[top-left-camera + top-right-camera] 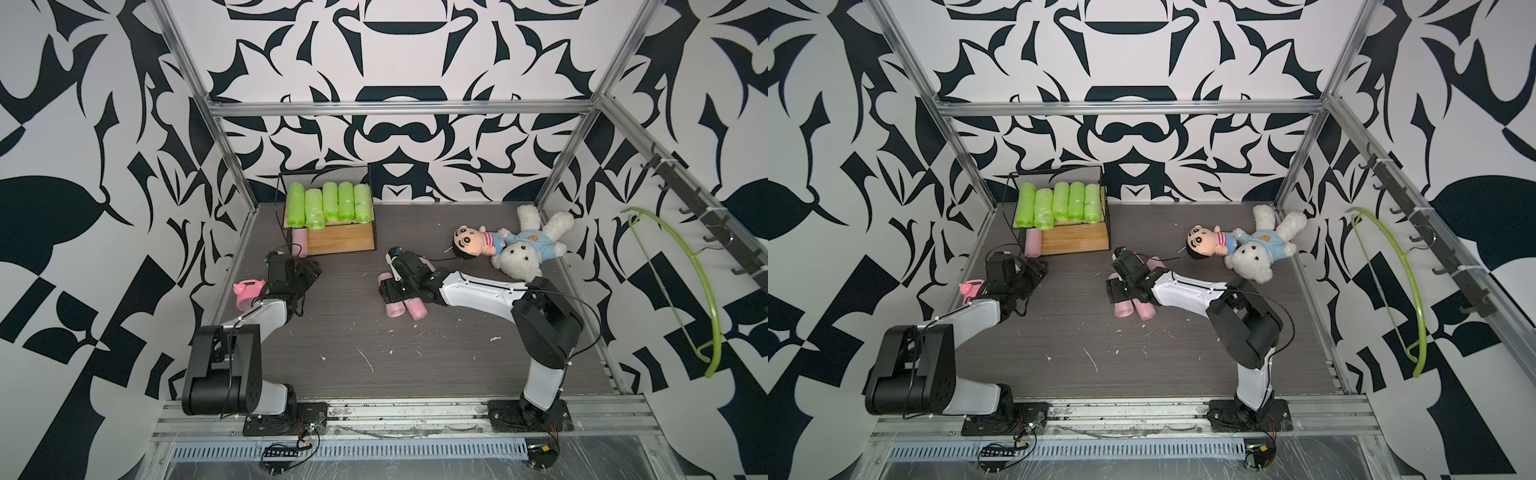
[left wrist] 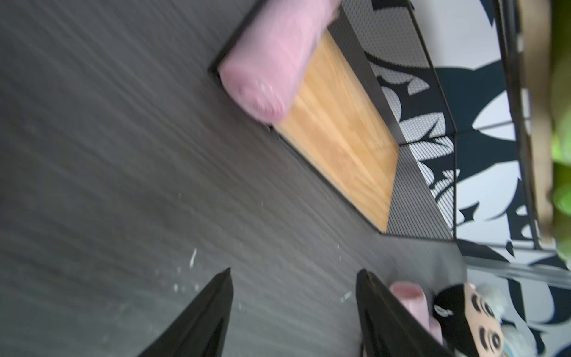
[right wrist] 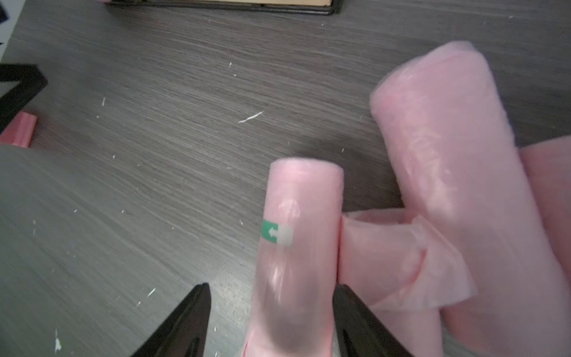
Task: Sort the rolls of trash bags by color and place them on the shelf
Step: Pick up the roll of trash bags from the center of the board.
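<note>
Dark tabletop (image 1: 353, 332). Right gripper (image 3: 271, 287) spread astride labelled pink roll (image 3: 302, 201), 1 finger (image 3: 349, 306) touching; left gripper (image 2: 295, 272) spread, empty. Best centred before closing, squeezing gently.

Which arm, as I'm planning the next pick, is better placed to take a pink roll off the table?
Right. The right claw straddles the labelled pink roll on the table. The left claw stands open and empty near the shelf, away from it.
</note>
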Action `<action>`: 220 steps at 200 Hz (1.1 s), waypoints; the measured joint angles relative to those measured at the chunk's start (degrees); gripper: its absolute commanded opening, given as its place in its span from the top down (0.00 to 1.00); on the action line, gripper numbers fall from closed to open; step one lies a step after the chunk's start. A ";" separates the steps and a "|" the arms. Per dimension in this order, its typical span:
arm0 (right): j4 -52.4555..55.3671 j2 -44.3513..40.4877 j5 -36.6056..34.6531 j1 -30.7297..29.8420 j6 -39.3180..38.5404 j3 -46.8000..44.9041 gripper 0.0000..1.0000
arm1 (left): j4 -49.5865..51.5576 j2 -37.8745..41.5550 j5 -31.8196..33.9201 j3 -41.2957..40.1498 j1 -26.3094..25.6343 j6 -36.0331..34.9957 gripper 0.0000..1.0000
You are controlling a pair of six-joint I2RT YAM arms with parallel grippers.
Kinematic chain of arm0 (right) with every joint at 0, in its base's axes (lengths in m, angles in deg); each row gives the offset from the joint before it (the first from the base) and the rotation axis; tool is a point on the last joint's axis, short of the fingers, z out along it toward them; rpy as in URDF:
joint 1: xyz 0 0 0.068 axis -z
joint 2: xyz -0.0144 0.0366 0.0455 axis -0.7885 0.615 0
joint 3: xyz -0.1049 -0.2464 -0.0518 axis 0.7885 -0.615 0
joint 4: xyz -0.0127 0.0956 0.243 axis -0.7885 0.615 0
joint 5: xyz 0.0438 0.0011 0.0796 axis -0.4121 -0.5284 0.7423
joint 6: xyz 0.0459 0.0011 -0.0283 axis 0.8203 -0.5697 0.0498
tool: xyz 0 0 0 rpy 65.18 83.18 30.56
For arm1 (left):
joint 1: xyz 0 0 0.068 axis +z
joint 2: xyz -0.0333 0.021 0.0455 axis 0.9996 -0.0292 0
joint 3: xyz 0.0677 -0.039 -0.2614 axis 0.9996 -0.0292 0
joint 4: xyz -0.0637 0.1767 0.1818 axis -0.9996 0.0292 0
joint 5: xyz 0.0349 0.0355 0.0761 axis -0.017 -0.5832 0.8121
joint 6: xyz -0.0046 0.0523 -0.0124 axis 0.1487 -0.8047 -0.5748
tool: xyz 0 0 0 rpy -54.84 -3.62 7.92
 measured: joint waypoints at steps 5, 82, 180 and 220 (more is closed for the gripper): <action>0.28 0.87 -0.35 0.00 0.00 0.90 0.33 | 0.22 0.85 -0.35 -0.55 -0.24 0.07 0.30; 8.72 14.25 -10.64 -3.06 -2.95 16.20 0.36 | 3.93 11.98 -3.45 -3.45 -2.23 -0.04 0.29; 5.40 8.41 -9.14 -4.17 -4.42 12.98 0.54 | 4.94 19.47 -11.37 -8.04 -2.54 -1.22 0.26; -7.02 -7.08 -4.04 -2.56 3.30 4.11 0.55 | -3.39 21.70 -18.14 -11.37 -7.56 2.08 0.23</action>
